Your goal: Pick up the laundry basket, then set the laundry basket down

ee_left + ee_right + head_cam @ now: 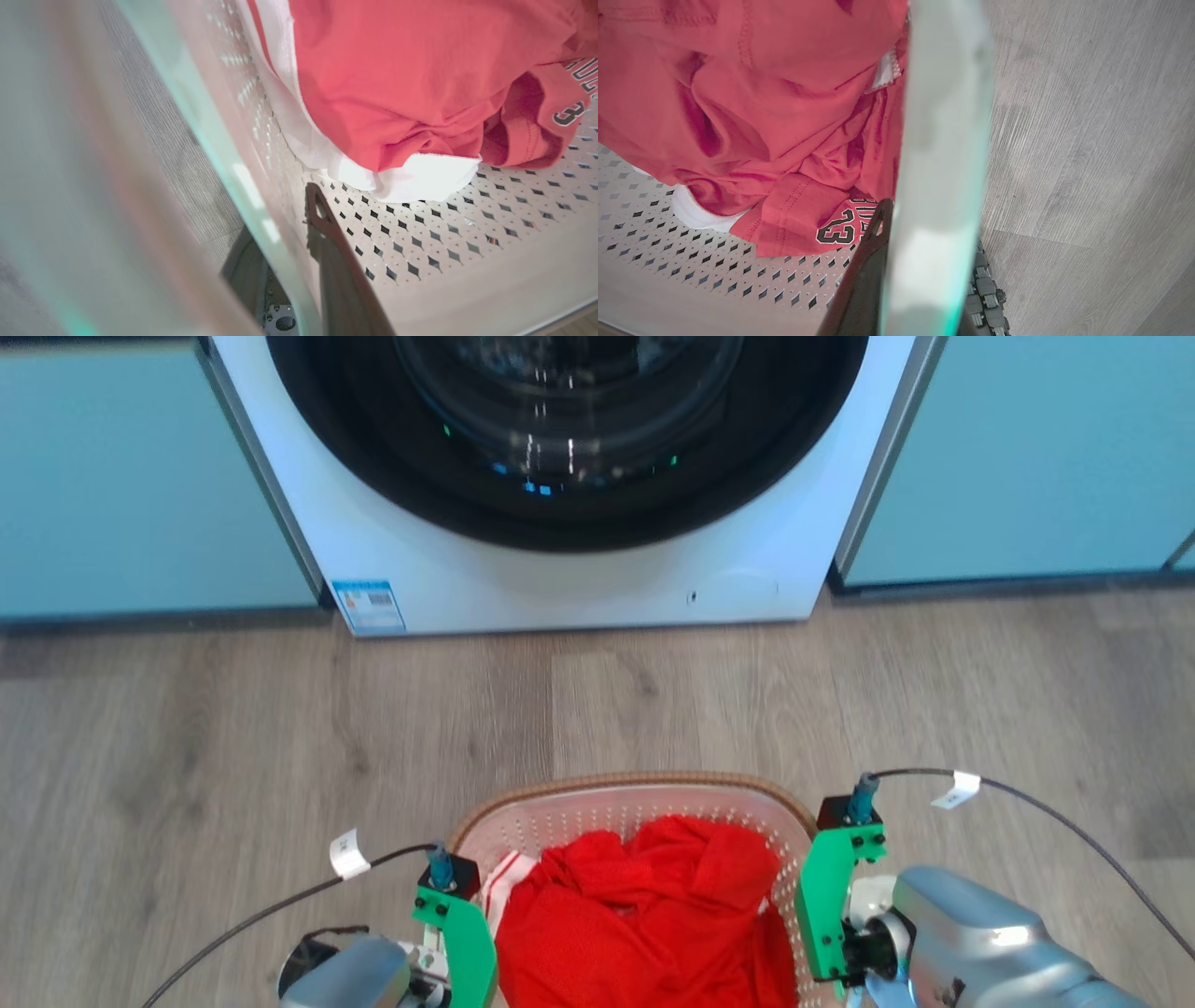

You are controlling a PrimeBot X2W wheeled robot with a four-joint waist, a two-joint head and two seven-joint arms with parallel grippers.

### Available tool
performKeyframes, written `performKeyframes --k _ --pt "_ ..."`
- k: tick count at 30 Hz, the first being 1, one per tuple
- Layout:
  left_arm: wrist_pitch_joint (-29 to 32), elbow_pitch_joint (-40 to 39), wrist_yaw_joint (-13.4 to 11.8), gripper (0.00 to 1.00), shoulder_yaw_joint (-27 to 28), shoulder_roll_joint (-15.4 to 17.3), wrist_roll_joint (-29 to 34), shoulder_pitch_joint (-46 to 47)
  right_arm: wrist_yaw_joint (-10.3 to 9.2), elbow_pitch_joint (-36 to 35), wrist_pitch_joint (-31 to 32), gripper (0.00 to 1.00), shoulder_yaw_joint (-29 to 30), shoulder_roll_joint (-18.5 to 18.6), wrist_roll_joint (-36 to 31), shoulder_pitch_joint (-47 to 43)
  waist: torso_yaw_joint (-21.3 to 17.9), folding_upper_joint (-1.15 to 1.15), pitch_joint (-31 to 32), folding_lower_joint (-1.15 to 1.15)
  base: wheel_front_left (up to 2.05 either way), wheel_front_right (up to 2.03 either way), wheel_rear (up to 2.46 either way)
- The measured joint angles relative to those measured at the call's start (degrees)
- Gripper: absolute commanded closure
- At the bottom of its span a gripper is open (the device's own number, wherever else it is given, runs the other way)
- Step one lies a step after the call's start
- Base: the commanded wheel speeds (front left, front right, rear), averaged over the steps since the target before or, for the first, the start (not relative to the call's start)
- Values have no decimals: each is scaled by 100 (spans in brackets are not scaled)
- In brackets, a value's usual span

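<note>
The laundry basket is white and perforated with a brown woven rim, and sits at the bottom centre of the head view. It holds red clothing and a white cloth. My left gripper clamps the basket's left wall, one dark finger inside and the other outside. My right gripper clamps the right wall the same way, its inner finger beside a red jersey with a number print. Whether the basket touches the floor cannot be told.
A white front-loading washing machine with a dark round door stands straight ahead. Teal cabinet fronts flank it on both sides. Grey wood-look floor lies between the machine and the basket. Cables trail from both wrists.
</note>
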State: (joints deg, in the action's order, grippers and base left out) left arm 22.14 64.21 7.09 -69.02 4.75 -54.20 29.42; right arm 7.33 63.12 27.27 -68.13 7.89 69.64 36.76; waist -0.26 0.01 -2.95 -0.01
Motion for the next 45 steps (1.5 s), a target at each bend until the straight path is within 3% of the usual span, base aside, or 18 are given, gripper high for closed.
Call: performKeyframes --k 9,45 --pt "202 -144 0 100 -277 4 -287 -11 0 -11 275 100 -105 96 197 -60 85 0 348 0 0 0 0" --pt "421 -205 -1 100 -438 44 -441 44 0 1 243 100 -368 98 511 -69 83 -1 390 0 0 0 0"
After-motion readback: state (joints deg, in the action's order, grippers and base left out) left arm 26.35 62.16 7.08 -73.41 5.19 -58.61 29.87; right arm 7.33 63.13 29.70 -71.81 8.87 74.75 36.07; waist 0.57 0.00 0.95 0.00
